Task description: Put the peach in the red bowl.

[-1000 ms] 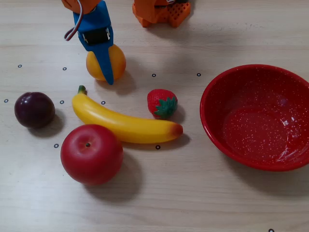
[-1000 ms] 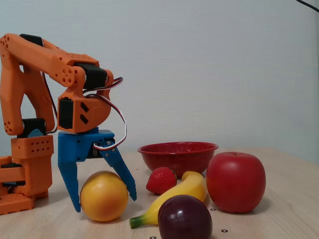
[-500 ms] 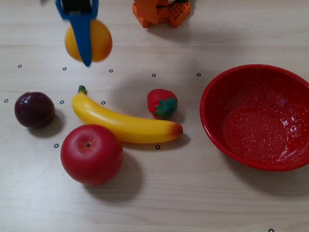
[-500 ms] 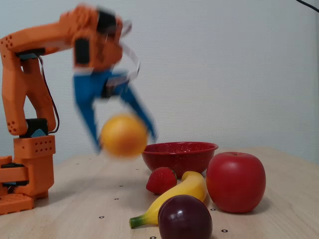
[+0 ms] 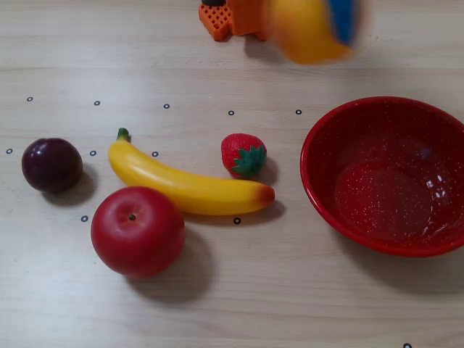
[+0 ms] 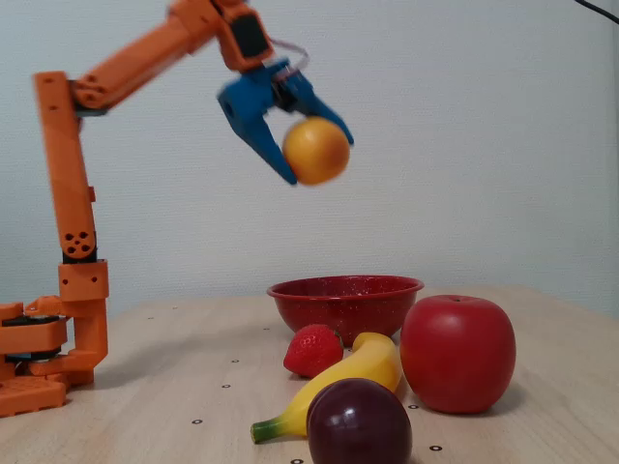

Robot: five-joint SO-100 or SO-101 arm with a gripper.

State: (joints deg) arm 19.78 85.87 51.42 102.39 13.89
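In the overhead view the peach (image 5: 303,32) is showing as a yellow blur at the top edge, beyond the rim of the red bowl (image 5: 319,130) and not yet over its hollow. To finish well, the arm needs to carry it on over the bowl's middle and lower it before letting go (a high drop may bounce it out). Half a second ago the fruit was blurring at the top left, above the banana (image 5: 185,181).

In the fixed view the gripper (image 6: 319,155) is clamping the peach (image 6: 316,151) between its blue fingers, high above the table. A second ago it was sitting on the wood, jaws around it.
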